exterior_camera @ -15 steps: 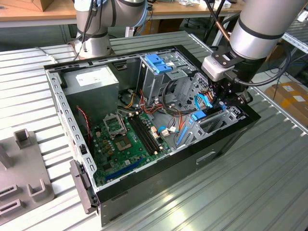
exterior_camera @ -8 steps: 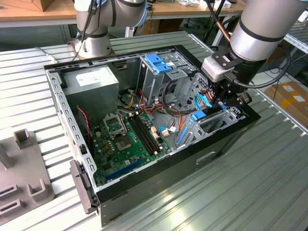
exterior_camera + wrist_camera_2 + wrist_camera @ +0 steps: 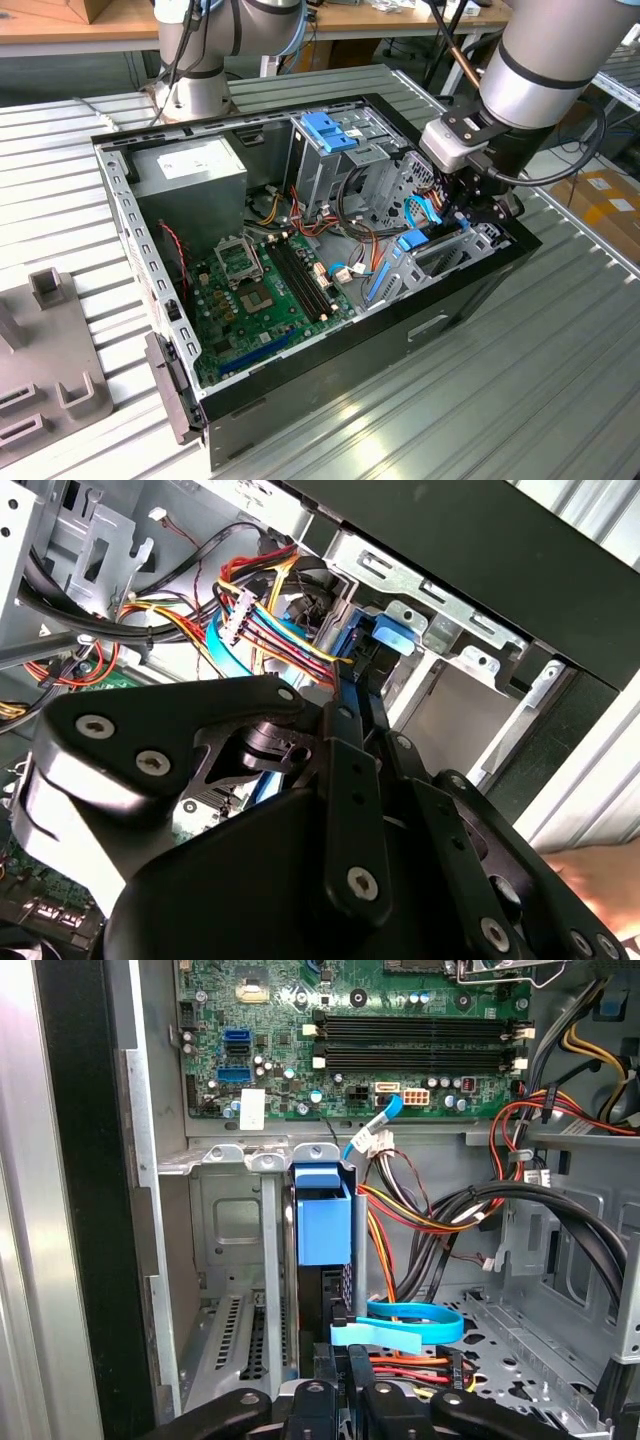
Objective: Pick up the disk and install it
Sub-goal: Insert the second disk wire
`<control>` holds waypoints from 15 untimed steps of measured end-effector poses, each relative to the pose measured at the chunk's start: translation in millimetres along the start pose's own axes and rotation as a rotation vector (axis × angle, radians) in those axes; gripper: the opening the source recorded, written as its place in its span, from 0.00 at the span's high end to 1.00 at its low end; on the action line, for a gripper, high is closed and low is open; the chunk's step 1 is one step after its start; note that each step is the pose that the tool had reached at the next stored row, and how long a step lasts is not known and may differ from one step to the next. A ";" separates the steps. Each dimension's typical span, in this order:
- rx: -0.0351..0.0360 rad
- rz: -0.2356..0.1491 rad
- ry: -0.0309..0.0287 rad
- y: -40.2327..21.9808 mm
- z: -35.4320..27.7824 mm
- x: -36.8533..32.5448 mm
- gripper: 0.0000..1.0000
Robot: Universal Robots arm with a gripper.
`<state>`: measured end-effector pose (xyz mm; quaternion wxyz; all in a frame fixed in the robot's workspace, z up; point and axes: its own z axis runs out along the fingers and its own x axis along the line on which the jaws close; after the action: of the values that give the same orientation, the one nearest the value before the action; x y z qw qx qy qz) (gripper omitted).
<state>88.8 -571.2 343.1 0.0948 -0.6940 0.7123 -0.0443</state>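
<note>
Gripping disk (image 3: 323,1228) | gripper (image 3: 340,1385) clamped on its edge | disk upright in drive bay (image 3: 235,1230) of case (image 3: 470,290)

The disk (image 3: 322,1222) is standing on edge inside the metal drive bay at the case's front corner, its bright blue caddy end facing up (the dark grey body is mostly sinking out of sight below). In the exterior view its blue top (image 3: 412,240) is showing beside the bay's wall.

Bright blue disk (image 3: 322,1222) caddy; green motherboard (image 3: 350,1030) — black case (image 3: 440,310); red, yellow, orange wires (image 3: 400,1210).
</note>
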 end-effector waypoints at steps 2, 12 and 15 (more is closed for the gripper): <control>0.0000 0.000 0.0000 0.0 0.0 0.0 0.82; -0.0001 0.010 0.0017 -6.6 1.4 -0.1 0.70; -0.0175 0.011 0.0025 -7.5 1.5 -0.2 0.70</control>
<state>96.4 -571.1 343.1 0.0881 -0.6908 0.7166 -0.0384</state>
